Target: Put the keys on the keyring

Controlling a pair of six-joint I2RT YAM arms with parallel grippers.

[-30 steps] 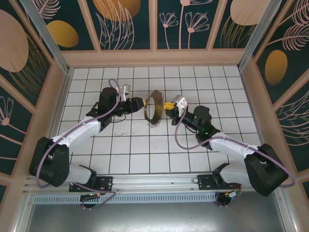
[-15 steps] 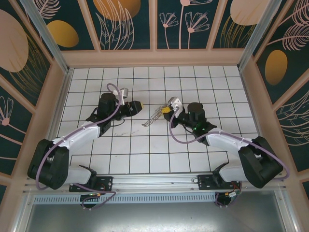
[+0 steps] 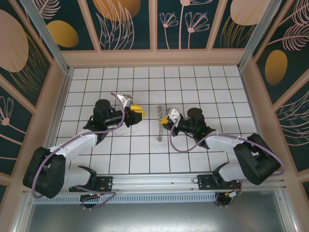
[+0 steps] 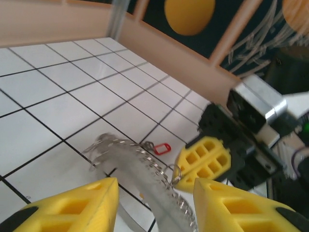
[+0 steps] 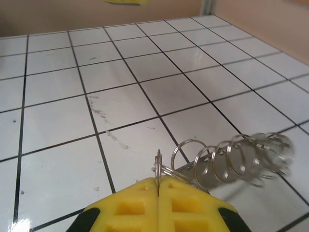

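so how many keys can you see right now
1: the red-tagged key lies on the table just beyond the keyring, seen from the left wrist. Another may be hidden behind the keyring.

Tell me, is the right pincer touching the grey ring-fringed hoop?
Touching. The right wrist view shows the right pincer shut on one small ring of the grey ring-fringed hoop.

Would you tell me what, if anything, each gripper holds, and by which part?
The right gripper pinches the keyring by one small edge ring; the left gripper holds nothing.
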